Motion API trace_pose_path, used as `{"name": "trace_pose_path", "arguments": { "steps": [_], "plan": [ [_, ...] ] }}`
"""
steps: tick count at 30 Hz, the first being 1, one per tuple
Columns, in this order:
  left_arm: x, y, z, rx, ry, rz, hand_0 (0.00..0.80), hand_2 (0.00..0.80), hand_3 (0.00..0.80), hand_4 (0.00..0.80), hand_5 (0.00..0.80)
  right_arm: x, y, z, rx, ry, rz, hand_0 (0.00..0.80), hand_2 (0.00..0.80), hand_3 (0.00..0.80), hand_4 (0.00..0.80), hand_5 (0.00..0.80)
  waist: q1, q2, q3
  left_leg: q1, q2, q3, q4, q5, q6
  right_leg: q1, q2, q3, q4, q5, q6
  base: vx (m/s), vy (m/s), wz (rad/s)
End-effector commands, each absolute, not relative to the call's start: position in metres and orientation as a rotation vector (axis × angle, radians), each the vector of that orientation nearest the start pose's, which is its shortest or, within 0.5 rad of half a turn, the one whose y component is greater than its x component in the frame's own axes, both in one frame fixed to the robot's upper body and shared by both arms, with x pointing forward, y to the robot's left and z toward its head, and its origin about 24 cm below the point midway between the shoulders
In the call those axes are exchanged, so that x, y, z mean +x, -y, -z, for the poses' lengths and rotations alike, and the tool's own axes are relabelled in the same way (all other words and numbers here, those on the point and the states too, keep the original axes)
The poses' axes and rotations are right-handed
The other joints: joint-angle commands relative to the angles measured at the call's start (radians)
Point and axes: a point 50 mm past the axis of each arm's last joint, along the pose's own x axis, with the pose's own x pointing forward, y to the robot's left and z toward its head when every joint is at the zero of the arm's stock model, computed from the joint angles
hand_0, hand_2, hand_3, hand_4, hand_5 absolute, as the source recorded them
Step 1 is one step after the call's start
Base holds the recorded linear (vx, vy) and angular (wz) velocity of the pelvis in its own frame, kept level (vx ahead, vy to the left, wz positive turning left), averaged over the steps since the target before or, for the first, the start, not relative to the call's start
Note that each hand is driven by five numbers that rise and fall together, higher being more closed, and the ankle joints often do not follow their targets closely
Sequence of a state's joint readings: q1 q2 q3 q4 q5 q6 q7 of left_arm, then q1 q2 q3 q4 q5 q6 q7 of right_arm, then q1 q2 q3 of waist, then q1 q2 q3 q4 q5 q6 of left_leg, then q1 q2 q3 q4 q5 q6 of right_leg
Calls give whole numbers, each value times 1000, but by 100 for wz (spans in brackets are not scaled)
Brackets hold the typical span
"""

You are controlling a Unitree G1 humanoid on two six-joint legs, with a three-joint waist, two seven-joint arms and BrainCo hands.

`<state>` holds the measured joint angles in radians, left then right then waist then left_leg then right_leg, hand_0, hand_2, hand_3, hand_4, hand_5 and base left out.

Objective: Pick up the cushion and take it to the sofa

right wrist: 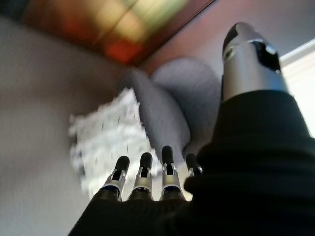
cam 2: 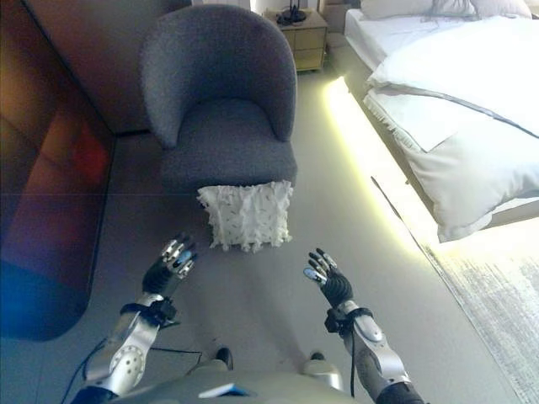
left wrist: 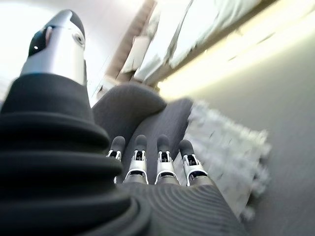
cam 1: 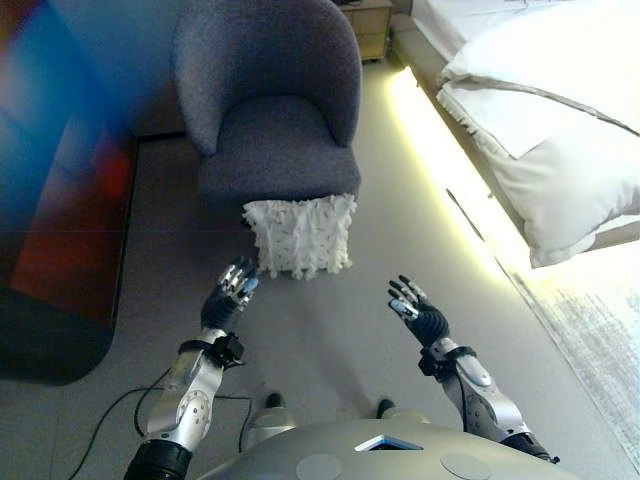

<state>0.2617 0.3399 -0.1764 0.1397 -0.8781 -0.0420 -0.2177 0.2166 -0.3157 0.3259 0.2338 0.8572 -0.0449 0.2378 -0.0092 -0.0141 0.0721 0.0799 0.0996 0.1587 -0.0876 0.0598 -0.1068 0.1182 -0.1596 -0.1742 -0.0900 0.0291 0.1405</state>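
Observation:
A white tufted cushion (cam 1: 300, 236) stands on the floor, leaning against the front of a grey upholstered armchair (cam 1: 275, 110). My left hand (cam 1: 232, 292) is open and empty, held above the floor just left of and in front of the cushion. My right hand (cam 1: 418, 308) is open and empty, to the right of the cushion and nearer to me. The cushion also shows in the left wrist view (left wrist: 231, 152) and in the right wrist view (right wrist: 106, 137), past straight fingers. Neither hand touches it.
A bed with white bedding (cam 1: 560, 130) runs along the right, lit underneath by a light strip (cam 1: 440, 160). A wooden nightstand (cam 2: 303, 34) stands behind the armchair. A dark glossy panel (cam 1: 60, 200) lines the left side. A pale rug (cam 1: 600, 330) lies at the right.

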Motion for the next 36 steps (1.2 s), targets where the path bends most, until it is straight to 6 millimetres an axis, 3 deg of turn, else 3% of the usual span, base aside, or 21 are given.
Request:
{"name": "trace_pose_path", "arguments": {
  "steps": [1,7,11,13,16,29,32,36],
  "plan": [
    [200,-178,8,-758,-206,312,0,0,0,0,0,197,132,22,871,-267,-436,0,0,0,0,0,11,-12,25,15,-70,41,0,-79,91,-33,58,-34,5,4,-29,0,0,0],
    [191,-160,10,-1044,-195,451,0,0,0,0,0,189,119,20,1152,-221,-557,0,0,0,0,0,10,-7,18,13,-69,48,0,-81,90,-39,57,-35,6,3,-26,0,0,0],
    [185,-147,12,-1288,-166,538,0,0,0,0,0,186,109,16,1369,-185,-647,0,0,0,0,0,7,-4,13,13,-67,57,0,-84,90,-43,56,-33,7,4,-24,0,0,0],
    [180,-137,13,-1501,-132,585,0,0,0,0,0,184,103,13,1554,-169,-667,0,0,0,0,0,4,-3,10,20,-66,63,0,-90,90,-37,55,-32,7,1,-22,0,0,0],
    [176,-131,16,-1658,-86,590,0,0,0,0,0,183,99,13,1650,-163,-667,0,0,0,0,0,0,-1,3,22,-64,69,0,-96,89,-38,54,-29,7,0,-20,0,0,0],
    [172,-127,19,-1661,-99,585,0,0,0,0,0,173,93,15,1656,-195,-682,0,0,0,0,0,-1,-4,-12,22,-67,70,0,-98,89,-37,56,-18,3,1,-24,0,0,0],
    [175,-134,24,-1485,-140,510,0,0,0,0,0,174,97,20,1552,-222,-628,0,0,0,0,0,-1,-5,-8,27,-67,67,0,-99,89,-32,56,-19,3,1,-23,0,0,0],
    [187,-170,28,-997,-217,290,0,0,0,0,0,179,112,30,1195,-285,-484,0,0,0,0,0,1,-5,-11,16,-69,57,0,-87,88,-40,59,-20,3,6,-27,0,0,0]
  ]
}}
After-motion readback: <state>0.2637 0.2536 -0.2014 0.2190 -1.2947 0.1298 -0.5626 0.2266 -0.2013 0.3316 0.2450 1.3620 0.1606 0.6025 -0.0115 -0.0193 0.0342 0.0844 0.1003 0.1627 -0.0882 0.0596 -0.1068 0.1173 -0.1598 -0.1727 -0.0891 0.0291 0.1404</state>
